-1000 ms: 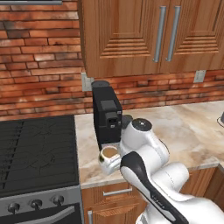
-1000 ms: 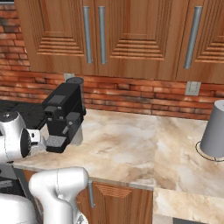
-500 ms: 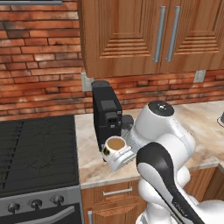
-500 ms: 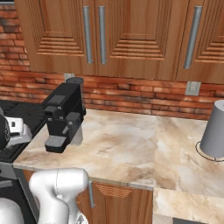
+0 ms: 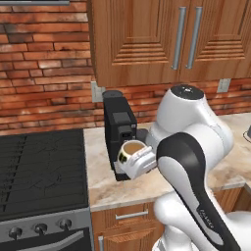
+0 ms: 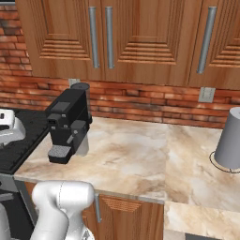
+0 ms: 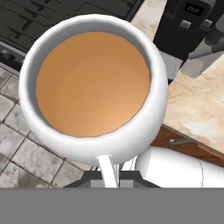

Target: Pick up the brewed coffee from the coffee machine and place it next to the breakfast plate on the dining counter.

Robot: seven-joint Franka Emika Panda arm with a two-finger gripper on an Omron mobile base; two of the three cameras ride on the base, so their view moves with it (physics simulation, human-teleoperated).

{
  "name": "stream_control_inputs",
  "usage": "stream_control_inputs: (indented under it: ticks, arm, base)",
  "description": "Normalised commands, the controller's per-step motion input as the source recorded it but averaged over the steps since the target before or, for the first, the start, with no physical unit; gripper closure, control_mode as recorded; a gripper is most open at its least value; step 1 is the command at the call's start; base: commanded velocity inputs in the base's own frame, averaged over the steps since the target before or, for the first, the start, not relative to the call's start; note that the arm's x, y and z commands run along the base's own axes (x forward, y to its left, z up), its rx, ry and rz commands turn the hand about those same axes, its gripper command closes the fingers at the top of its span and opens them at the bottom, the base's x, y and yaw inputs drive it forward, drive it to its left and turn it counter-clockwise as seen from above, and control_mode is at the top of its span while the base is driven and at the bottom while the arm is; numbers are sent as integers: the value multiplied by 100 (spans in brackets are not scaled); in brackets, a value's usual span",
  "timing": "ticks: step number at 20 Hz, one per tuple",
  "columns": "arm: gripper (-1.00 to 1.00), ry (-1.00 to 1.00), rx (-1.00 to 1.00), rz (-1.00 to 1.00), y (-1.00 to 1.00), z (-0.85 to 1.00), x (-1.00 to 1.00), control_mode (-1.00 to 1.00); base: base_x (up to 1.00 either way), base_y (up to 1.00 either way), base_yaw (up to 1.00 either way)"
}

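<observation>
White mug [image 5: 131,153] of brown coffee is sitting pinched at its rim in the jaws, closed tight on it, hanging clear of the marble tabletop [image 5: 147,184] at six o'clock from the black coffee machine [image 5: 119,128], out past its drip base.

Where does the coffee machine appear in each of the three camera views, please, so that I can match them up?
Left base view: the coffee machine stands at centre, against the brick wall, behind the lifted mug.
Right base view: it stands at the left, on the marble worktop's left end.
Hand view: it sits at the top right, beyond the mug's rim.
Shared landmark: the black stove, right beside the machine.
</observation>
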Motion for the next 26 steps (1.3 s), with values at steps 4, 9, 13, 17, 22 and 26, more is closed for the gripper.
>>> stream_control_inputs:
  ticks: [4, 9, 13, 17, 22, 26]
  arm:
    - [100, 0, 0, 0, 0, 0, 0, -100]
    - [100, 0, 0, 0, 0, 0, 0, -100]
    - [100, 0, 0, 0, 0, 0, 0, 100]
    - [100, 0, 0, 0, 0, 0, 0, 100]
    - [100, 0, 0, 0, 0, 0, 0, 100]
    - [100, 0, 0, 0, 0, 0, 0, 100]
  base:
    - [0, 0, 0]
    - [0, 0, 0]
    - [-90, 3, 19]
    - [-56, 49, 58]
    - [-22, 68, 83]
    - [-29, 63, 84]
